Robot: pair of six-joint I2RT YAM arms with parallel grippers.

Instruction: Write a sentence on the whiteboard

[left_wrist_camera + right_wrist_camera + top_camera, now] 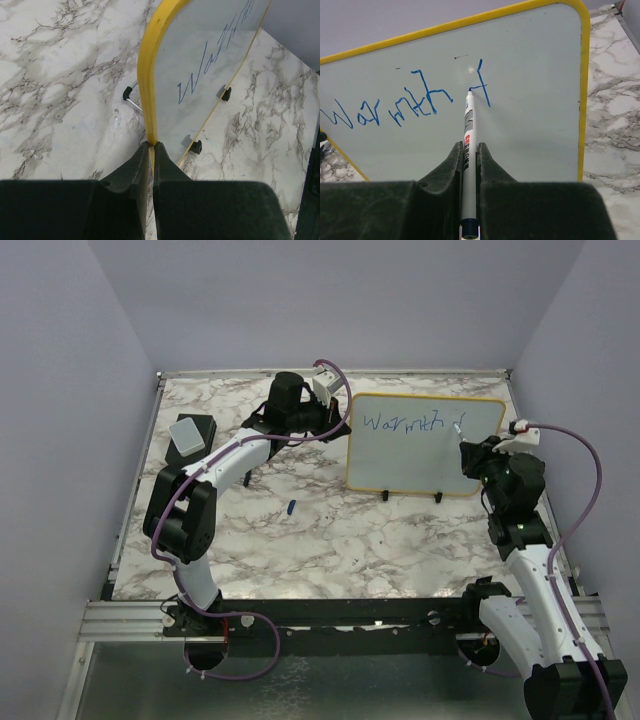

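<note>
The whiteboard stands upright on two black feet at the back right of the table. On it is blue writing reading "Warmth" and an "f"; the rest of the sentence does not show. My left gripper is shut on the board's yellow left edge. My right gripper is shut on a white marker whose blue tip touches the board at the crossbar of the "f". The right gripper also shows in the top view at the board's right part.
A grey-topped black eraser block lies at the far left. A small blue marker cap lies on the marble table in front of the board. Purple walls close in the sides and back.
</note>
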